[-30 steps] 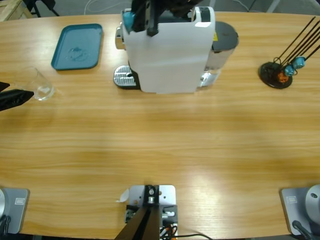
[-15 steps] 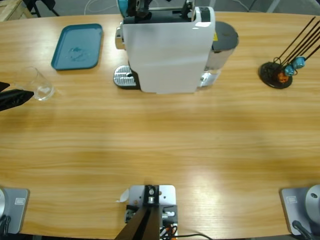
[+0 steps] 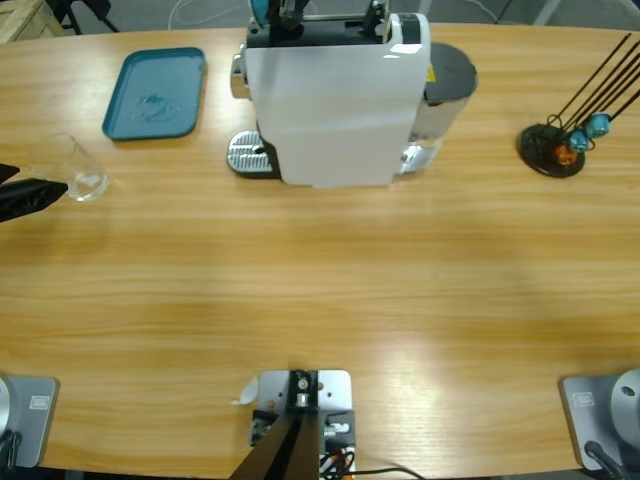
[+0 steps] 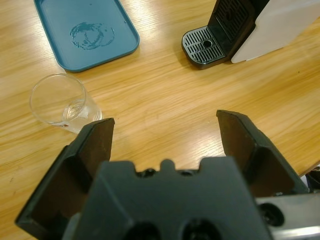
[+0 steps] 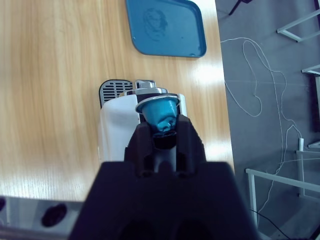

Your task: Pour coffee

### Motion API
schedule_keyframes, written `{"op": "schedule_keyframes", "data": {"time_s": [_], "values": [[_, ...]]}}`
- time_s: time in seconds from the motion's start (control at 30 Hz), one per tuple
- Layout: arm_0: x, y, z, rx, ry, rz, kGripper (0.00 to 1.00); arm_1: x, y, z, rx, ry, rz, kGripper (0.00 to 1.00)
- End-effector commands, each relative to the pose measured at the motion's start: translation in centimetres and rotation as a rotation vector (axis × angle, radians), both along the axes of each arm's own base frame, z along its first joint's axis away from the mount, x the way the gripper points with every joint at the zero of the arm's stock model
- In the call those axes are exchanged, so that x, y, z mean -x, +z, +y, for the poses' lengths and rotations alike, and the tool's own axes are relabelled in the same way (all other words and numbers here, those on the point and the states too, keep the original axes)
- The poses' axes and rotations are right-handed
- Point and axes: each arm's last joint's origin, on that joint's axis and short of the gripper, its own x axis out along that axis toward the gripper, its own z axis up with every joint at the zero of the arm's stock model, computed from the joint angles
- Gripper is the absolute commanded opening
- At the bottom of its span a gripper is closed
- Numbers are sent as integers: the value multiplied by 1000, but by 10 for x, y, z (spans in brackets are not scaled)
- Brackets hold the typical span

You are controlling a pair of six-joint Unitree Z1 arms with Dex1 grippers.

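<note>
So the right gripper point(image 5: 161, 131) is clamped on a blue pod point(image 5: 159, 112), hanging right above the top of the white machine point(image 3: 335, 105). My guess is the pod goes in the slot next, so keep it square over the opening and lower slowly. The left gripper point(image 4: 165, 135) sits spread wide, holding nothing, with the glass point(image 4: 62, 102) at about 10 o'clock from it, near the teal tray point(image 4: 85, 35). No coffee anywhere yet, and the drip grate point(image 4: 205, 45) has nothing on it.
</note>
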Motion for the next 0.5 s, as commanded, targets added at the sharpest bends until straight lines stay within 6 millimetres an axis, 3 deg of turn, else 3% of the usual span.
{"op": "schedule_keyframes", "data": {"time_s": [0.03,0.5], "values": [[3,-10,2,-21,-9,13,881,-21,-33,3,71,-32,56,0],[2,-11,1,-25,-7,15,881,-32,-46,7,82,-39,78,0]]}}
